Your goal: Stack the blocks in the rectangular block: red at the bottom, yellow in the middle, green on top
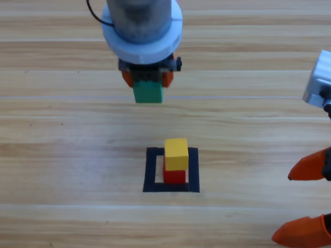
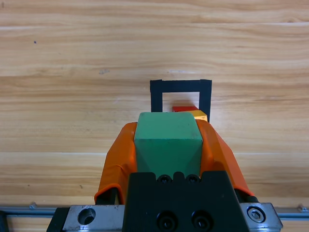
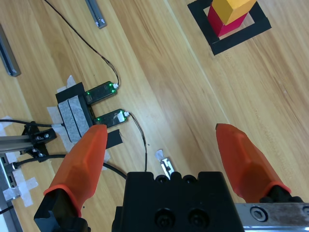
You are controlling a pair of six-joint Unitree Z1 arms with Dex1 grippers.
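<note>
The left gripper (image 1: 147, 82) squeezes the small teal-green cube (image 1: 148, 92) toward the wooden table's (image 1: 62, 155) far edge. The small yellow cube (image 1: 176, 153) sits on the small red cube (image 1: 175, 176) inside the black tape square (image 1: 171, 188). The right gripper (image 1: 305, 201) waits open at the right edge.

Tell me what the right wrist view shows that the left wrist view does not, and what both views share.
Only the right wrist view shows the right gripper, open and empty, and, on the table, cables and taped small devices with green lights. It also shows the yellow cube sitting on the red cube clearly.

Only the left wrist view shows the left gripper shut on the green cube.

Both show the black tape square with the red and yellow cubes inside it, on the wooden table.
</note>
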